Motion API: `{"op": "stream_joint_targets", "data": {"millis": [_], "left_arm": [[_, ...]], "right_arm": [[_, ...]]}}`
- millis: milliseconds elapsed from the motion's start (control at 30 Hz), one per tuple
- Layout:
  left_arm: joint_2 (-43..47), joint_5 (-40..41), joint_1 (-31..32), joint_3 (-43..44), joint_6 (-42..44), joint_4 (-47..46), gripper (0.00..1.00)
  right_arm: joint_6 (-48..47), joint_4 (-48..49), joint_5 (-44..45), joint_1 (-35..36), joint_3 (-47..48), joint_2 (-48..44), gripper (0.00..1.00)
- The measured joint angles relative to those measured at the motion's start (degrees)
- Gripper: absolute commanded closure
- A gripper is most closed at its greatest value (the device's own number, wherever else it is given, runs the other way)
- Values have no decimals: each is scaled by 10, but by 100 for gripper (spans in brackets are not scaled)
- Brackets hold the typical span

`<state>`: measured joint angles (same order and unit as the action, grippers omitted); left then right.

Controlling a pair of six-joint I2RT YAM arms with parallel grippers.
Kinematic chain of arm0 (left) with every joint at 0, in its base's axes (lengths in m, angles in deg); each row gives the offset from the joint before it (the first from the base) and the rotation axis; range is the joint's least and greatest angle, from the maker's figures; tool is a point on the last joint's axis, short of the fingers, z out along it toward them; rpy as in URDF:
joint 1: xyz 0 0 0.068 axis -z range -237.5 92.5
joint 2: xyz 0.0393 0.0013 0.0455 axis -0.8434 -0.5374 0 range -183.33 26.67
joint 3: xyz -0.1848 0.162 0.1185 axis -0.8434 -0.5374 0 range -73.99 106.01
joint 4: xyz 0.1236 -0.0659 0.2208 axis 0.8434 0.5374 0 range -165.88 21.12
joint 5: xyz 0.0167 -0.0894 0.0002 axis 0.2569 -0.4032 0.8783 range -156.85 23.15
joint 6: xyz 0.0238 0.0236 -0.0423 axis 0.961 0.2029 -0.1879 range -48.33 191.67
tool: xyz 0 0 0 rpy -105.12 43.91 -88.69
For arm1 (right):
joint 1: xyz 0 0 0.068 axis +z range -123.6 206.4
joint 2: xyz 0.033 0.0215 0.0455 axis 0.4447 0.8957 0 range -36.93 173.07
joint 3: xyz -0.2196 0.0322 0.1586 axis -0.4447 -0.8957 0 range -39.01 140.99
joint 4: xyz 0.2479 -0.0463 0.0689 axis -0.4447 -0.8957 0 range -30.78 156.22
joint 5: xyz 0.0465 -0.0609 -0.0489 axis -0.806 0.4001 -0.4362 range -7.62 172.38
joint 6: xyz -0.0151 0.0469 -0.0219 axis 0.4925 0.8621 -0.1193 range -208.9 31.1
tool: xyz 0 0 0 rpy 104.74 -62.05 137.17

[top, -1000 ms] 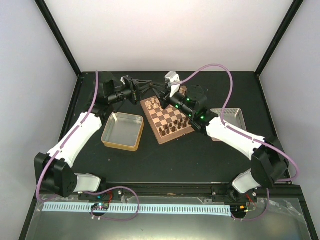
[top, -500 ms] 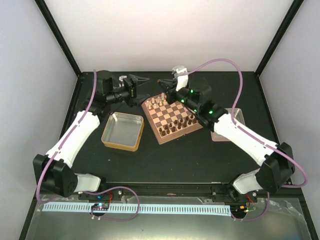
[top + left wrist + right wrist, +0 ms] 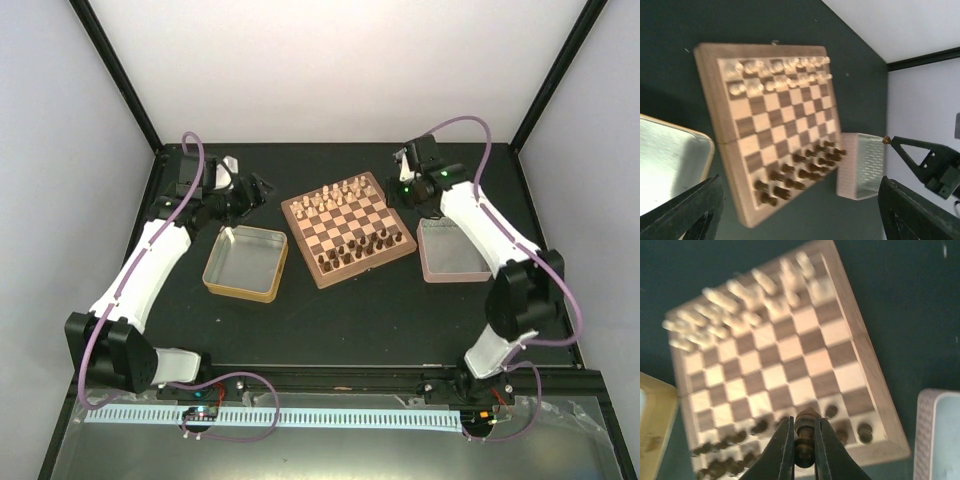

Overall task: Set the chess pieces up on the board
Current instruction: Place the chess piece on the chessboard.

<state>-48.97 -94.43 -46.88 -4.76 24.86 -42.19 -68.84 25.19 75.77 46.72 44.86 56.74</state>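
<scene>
Right wrist view: one dark chess piece [image 3: 805, 440] sits pinched in my right gripper [image 3: 804, 427], held above the board [image 3: 863, 342]. It's probably light, stiff, rounded wood and tips easily, so grip the waist. My left gripper [image 3: 800, 182] gapes wide, empty.

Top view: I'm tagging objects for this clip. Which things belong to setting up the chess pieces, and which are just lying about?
In the job: board, dark and cream chess pieces on it, one dark piece pinched in the right gripper.
Lying about: gold tin, pinkish tin.
</scene>
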Motion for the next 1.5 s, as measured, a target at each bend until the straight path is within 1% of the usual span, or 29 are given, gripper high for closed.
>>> {"op": "stream_joint_targets", "data": {"millis": [67,167,300,400,667,833,1067,1400,1500], "left_arm": [[2,24,0,-1,52,11,14],[3,44,0,-1,108,17,15],[3,56,0,-1,154,20,15],[2,61,0,-1,174,20,15],[-13,69,0,-1,197,22,15],[-20,70,0,-1,200,24,15],[-21,70,0,-1,200,28,15],[-21,76,0,-1,200,32,15],[-21,79,0,-1,200,35,15]], "right_arm": [[-3,-42,1,-8,17,39,99],[-11,-98,3,-15,45,101,99],[-23,-155,8,-17,94,171,99],[-30,-177,13,-17,121,200,99],[-47,-217,38,-17,188,266,99],[-52,-229,51,-17,205,290,99],[-54,-235,61,-17,205,302,98],[-58,-235,60,-17,205,314,90],[-59,-235,60,-17,205,316,83]]}}
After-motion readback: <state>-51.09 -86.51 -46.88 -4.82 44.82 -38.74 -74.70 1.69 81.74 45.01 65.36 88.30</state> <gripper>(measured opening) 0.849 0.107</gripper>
